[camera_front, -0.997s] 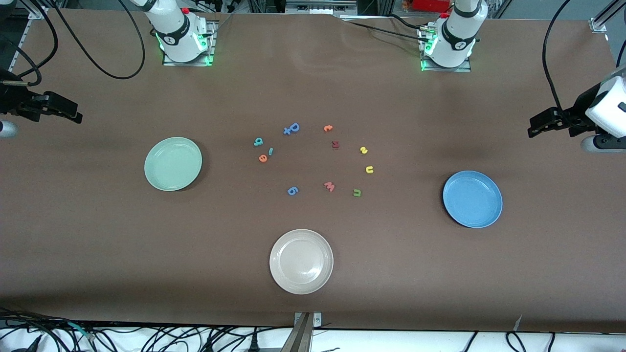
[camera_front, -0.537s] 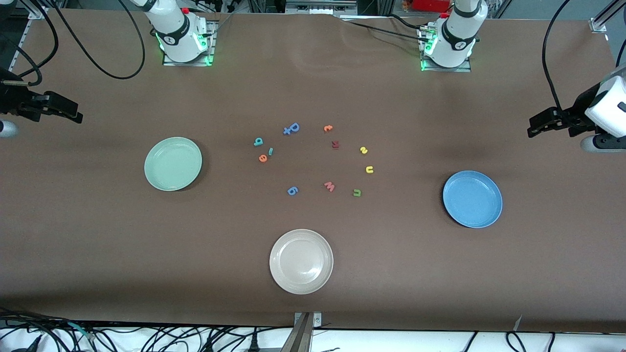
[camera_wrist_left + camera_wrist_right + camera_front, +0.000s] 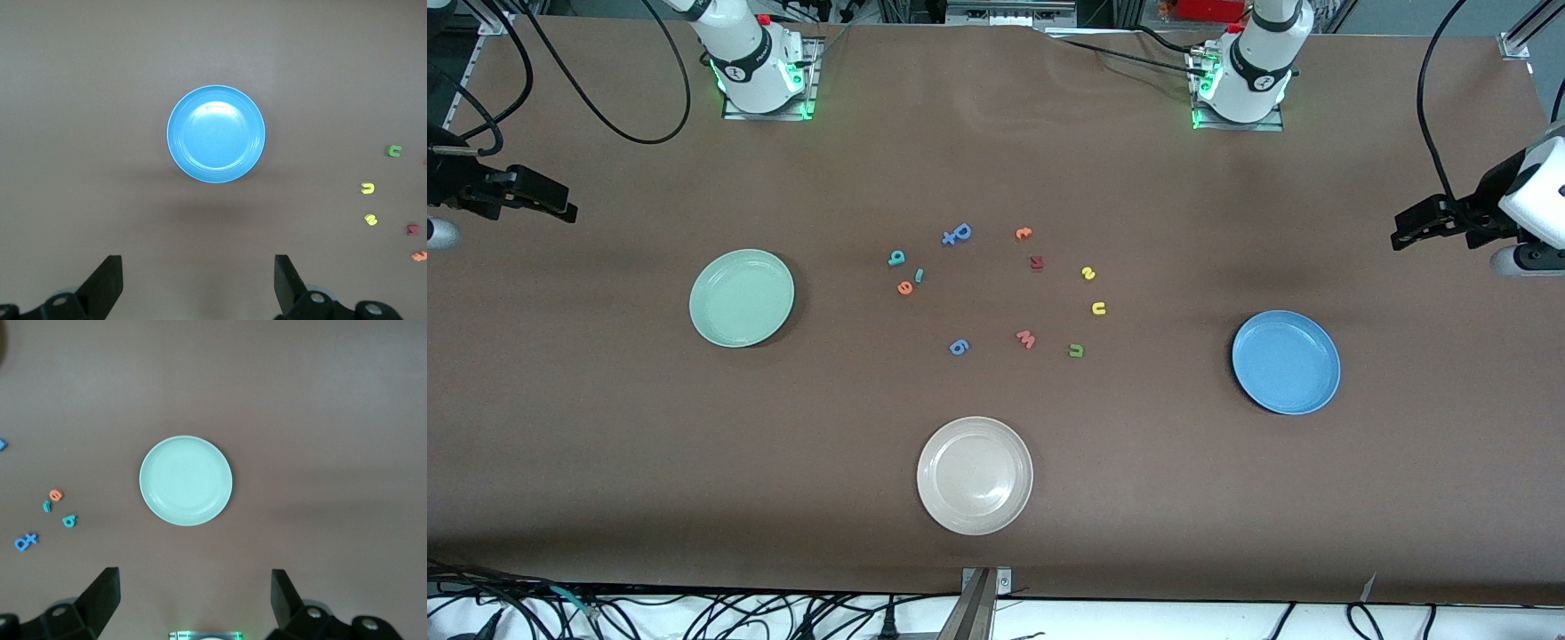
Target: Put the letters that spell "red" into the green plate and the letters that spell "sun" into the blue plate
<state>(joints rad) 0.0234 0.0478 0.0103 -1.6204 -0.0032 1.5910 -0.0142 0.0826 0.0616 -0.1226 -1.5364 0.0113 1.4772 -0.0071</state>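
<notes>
The teal "d" (image 3: 896, 258), thin teal "r" (image 3: 919, 276) and orange "e" (image 3: 905, 287) lie clustered mid-table, toward the green plate (image 3: 742, 298). The yellow "s" (image 3: 1088, 273), yellow "u" (image 3: 1099, 308) and green "n" (image 3: 1076, 351) lie in a loose line toward the blue plate (image 3: 1286, 362). Both plates hold nothing. My left gripper (image 3: 198, 267) hangs open high over the left arm's end of the table, looking down on the blue plate (image 3: 215, 133). My right gripper (image 3: 195, 580) hangs open high over the right arm's end, looking down on the green plate (image 3: 186, 481).
A whitish-beige plate (image 3: 975, 476) sits nearest the front camera. Among the task letters lie a blue letter (image 3: 957, 234), another orange letter (image 3: 1024, 233), a dark red one (image 3: 1037, 262), a pink "w" (image 3: 1026, 339) and a blue "6" (image 3: 959, 347).
My left gripper has barely moved. The right gripper, letters and plates have not moved.
</notes>
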